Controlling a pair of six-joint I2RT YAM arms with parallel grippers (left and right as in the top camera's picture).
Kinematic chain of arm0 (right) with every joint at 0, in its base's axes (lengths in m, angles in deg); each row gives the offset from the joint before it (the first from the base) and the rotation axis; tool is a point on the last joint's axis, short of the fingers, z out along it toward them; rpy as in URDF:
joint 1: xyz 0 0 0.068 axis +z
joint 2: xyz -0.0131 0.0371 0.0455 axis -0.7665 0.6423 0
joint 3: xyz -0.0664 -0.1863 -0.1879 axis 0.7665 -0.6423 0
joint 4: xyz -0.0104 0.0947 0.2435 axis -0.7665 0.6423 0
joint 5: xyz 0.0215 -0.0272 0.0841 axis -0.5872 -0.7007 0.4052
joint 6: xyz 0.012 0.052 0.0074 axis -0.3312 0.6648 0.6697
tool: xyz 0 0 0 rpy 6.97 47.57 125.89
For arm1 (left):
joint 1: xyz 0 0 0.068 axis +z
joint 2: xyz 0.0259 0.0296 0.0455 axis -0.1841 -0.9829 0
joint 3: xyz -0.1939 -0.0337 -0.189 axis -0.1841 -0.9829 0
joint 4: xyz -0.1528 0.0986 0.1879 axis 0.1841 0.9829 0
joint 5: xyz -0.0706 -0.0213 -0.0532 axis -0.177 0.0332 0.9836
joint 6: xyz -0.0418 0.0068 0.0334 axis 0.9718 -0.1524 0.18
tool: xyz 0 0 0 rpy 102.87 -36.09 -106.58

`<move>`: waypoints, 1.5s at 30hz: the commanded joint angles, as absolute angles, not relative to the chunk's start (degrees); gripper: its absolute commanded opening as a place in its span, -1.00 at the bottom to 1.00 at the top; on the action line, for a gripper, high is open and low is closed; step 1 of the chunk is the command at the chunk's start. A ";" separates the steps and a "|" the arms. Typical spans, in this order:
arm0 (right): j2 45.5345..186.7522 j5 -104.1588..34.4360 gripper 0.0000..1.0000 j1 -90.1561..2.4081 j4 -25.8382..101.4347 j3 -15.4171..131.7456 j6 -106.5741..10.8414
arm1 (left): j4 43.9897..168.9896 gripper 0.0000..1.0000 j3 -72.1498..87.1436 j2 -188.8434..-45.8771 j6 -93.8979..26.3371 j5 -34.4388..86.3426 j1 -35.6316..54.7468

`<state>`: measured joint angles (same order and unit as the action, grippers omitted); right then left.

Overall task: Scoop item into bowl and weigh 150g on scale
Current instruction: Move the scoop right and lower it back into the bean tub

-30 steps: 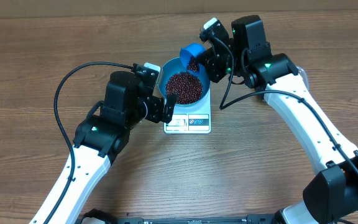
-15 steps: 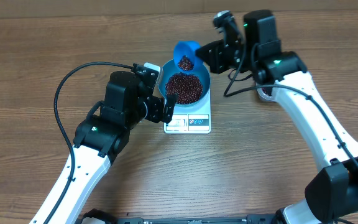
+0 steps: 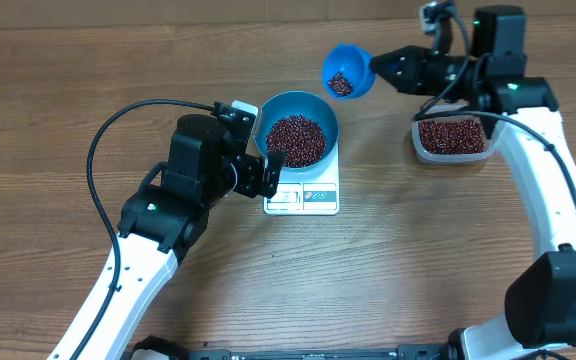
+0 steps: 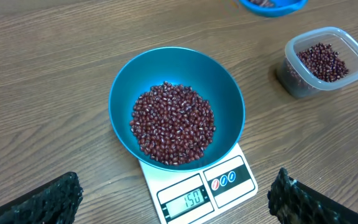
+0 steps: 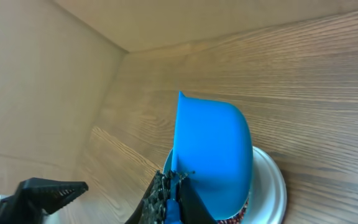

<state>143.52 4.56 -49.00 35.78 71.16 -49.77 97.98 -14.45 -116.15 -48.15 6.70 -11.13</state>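
- Fingers (image 4: 50,200) of the left gripper (image 4: 176,190) stand wide apart and hold nothing. One is low on each side in the left wrist view.
- From that view, the beans (image 4: 173,122) lie ahead of these fingertips and centred between them, heaped in the bowl (image 4: 225,93).
- The beans are small, hard and loose, and light one by one. They would roll and scatter if pinched, so they are best moved in a vessel and not by fingers.
- The bowl looks smooth, stiff and probably slippery. Its rim is the sensible place to grip, with one finger inside and one outside, taken slowly so the heap does not shift.
- The bowl sits on the scale (image 4: 232,180), whose near edge reaches almost between the left fingertips. The display (image 4: 192,198) seems to read 150, so the weighing looks met.
- Any nudge from these fingers on the bowl or scale would likely disturb the reading.
- The right gripper (image 3: 383,66) is well beyond the bowl, its fingers pressed together on the handle of the scoop (image 3: 347,72).
- The scoop carries a few beans and hangs out in front of those fingers, above the table (image 3: 68,90) and between the bowl and the tub (image 3: 452,137).
- The tub holds the remaining beans and lies below and beside the right fingers, well apart from the left ones.
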 commanded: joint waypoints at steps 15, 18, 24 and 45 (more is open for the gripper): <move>141.88 -5.04 -0.93 -66.48 54.57 72.51 -58.86 | 97.71 0.99 -13.07 -116.32 -49.90 7.11 -11.17; 141.11 -9.56 -0.93 -66.83 57.04 72.51 -60.83 | 97.74 0.99 -13.07 -116.32 -49.90 6.85 -11.17; 138.95 -20.88 -0.92 -66.03 59.29 72.51 -64.59 | 97.71 0.99 -13.07 -116.32 -49.92 6.72 -11.17; 138.38 -66.35 -0.92 -47.45 57.35 72.49 -77.29 | 97.71 0.99 -13.07 -116.32 -49.90 6.50 -11.17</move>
<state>140.35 -56.16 -49.68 58.16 71.20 -75.54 97.95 -14.45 -116.15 -48.15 6.67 -11.13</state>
